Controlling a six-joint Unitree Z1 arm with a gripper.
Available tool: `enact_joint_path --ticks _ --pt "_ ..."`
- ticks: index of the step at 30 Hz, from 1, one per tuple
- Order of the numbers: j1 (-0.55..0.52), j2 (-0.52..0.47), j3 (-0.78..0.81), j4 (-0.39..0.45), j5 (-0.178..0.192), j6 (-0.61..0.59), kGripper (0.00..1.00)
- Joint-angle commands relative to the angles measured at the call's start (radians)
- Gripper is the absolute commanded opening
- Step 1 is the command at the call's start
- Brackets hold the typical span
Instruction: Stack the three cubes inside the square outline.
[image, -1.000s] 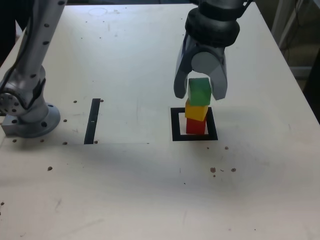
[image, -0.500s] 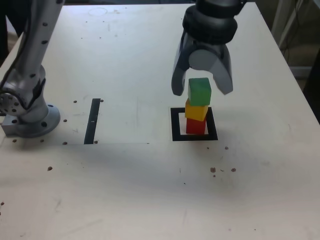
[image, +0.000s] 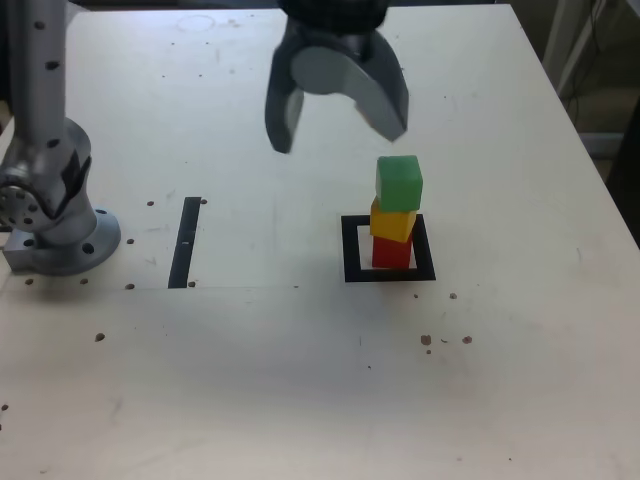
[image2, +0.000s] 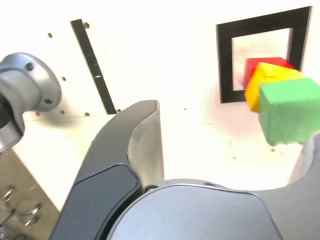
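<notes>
Your gripper (image: 335, 115) is hanging up off the table (image: 300, 380) with its jaws spread wide and nothing between them. In the exterior view it sits at about 11 o'clock from the stack, well apart from it and touching none of the cubes.

The stack stands on its own: red cube (image: 392, 252) at the bottom, yellow cube (image: 394, 221) on top of that, green cube (image: 399, 182) on the very top. The red one sits inside the square outline (image: 350, 250), on the pale centre of the black frame. The tower isn't perfectly lined up; the yellow cube looks turned a bit against the red one, and the green cube sits slightly off toward 3 o'clock in the exterior view.

From the wrist view you can see all three too, green cube (image2: 290, 110) closest to the camera, yellow cube (image2: 267, 82) and red cube (image2: 262, 67) behind it, with the square outline (image2: 226, 65) around the base.

Off at 9 o'clock from the outline in the exterior view there's the narrow black strip (image: 185, 242), and further at 9 o'clock the arm's grey base (image: 55, 235) bolted to the table.
</notes>
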Motion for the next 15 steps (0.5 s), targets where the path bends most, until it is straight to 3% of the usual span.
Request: enact_joint_path --ticks 1,6,11,15 --pt "-0.001 -0.098 0.063 0.008 0.011 0.004 0.99" --pt "0.000 -0.253 0.230 0.007 0.019 -0.007 0.99" --pt "0.001 -0.329 0.403 -0.007 0.021 -0.038 0.99" --pt "0.001 -0.365 0.543 -0.066 0.019 -0.054 0.99"
